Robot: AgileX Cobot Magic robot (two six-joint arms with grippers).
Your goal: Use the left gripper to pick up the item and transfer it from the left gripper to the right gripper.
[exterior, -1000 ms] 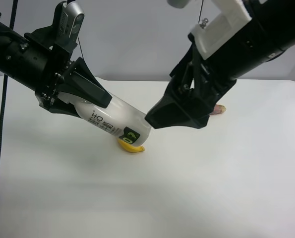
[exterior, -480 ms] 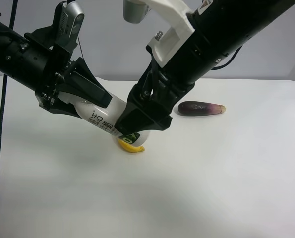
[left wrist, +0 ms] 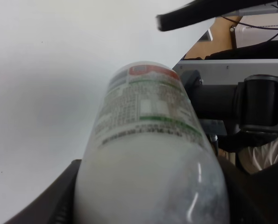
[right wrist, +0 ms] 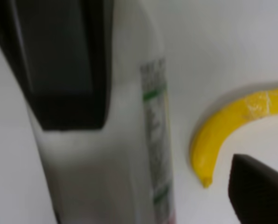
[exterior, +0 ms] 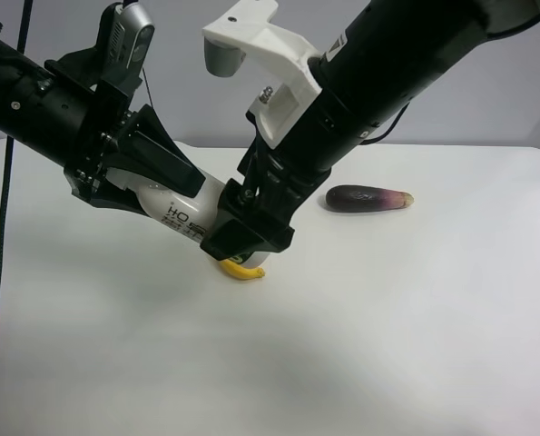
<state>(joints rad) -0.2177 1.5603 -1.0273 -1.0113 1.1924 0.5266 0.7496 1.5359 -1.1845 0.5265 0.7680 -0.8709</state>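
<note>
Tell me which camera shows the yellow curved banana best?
The right wrist view: the yellow curved banana shows most of its curve and one tip. The exterior high view shows only a small piece under the right hand. The left wrist view misses it.

Tilted white bottle (exterior: pixel 183 209) in left tool (exterior: pixel 165 195)
</note>
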